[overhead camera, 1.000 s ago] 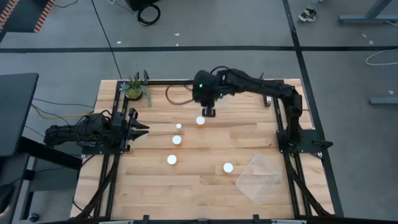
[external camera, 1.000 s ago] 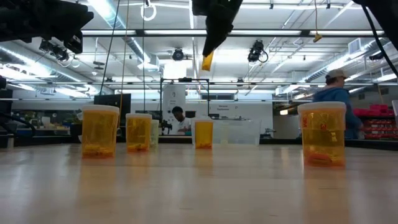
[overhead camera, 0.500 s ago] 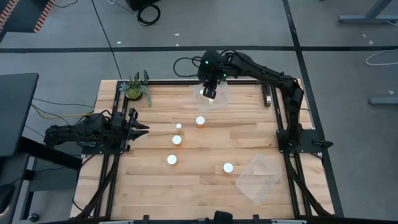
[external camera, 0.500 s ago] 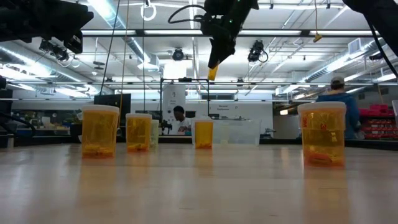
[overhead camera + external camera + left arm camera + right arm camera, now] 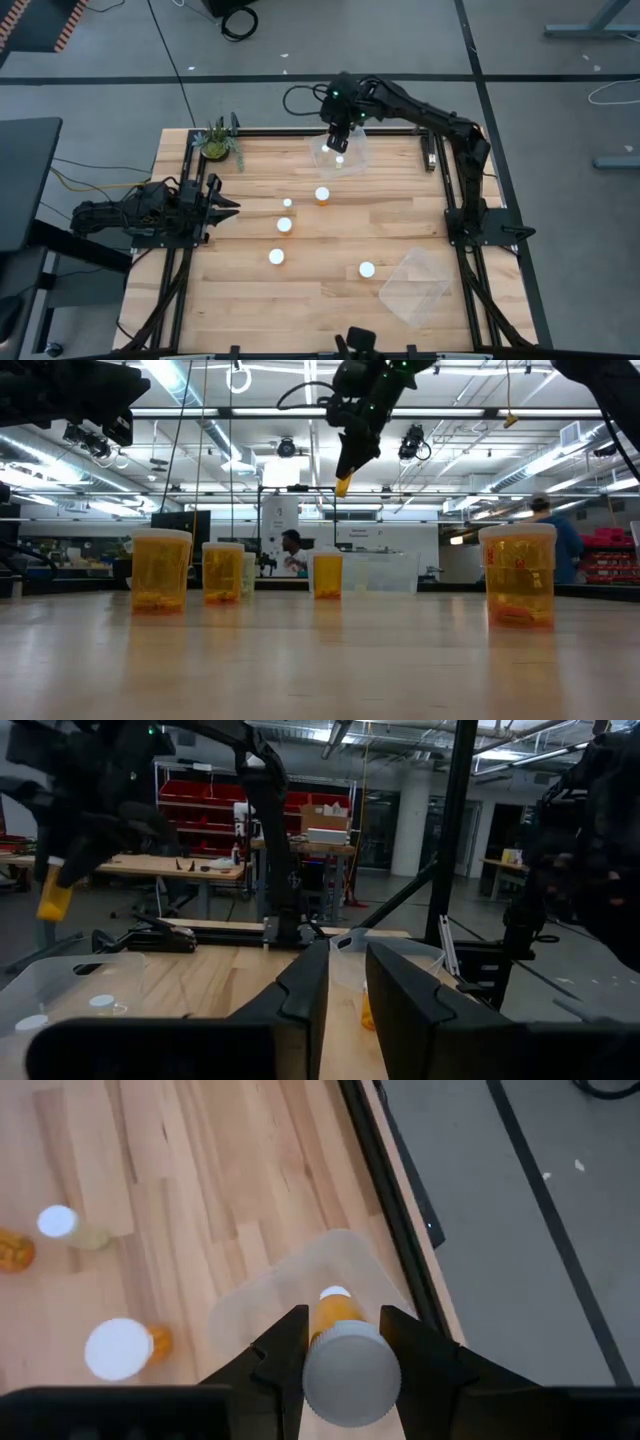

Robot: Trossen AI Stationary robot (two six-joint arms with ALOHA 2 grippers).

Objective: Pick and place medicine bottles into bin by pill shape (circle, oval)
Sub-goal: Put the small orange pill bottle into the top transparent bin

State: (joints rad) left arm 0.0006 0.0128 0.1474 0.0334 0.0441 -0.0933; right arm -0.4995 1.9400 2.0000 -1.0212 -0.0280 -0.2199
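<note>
My right gripper (image 5: pixel 338 140) is up over a clear bin (image 5: pixel 343 160) at the table's far edge, shut on a small orange medicine bottle (image 5: pixel 334 1317) with a white cap. The bottle also shows high in the low view (image 5: pixel 343 484). Two white-capped bottles lie in the bin below it. Several more bottles stand upright on their bases on the table: (image 5: pixel 322 194), (image 5: pixel 287 203), (image 5: pixel 284 224), (image 5: pixel 276 257), (image 5: pixel 367 269). My left gripper (image 5: pixel 222 199) waits at the table's left edge, open by a narrow gap, touching nothing. My right gripper pinches the bottle at its white cap end (image 5: pixel 350 1372) between its two fingers, one on each side. The fingers come from above, pointing down. The bottle hangs below the fingers, slightly tilted, orange bottom end (image 5: pixel 342 487) down, lifted clear above the bin.
A second clear bin (image 5: pixel 413 287) lies at the table's near right. A small potted plant (image 5: pixel 215 143) stands at the far left corner. People show in the room behind the table in the low view (image 5: pixel 292 550).
My right gripper has gone toward the table's far edge with the bottle, from above the standing bottles to over the far clear bin. The bottle stays lifted clear, hanging below the fingers.
</note>
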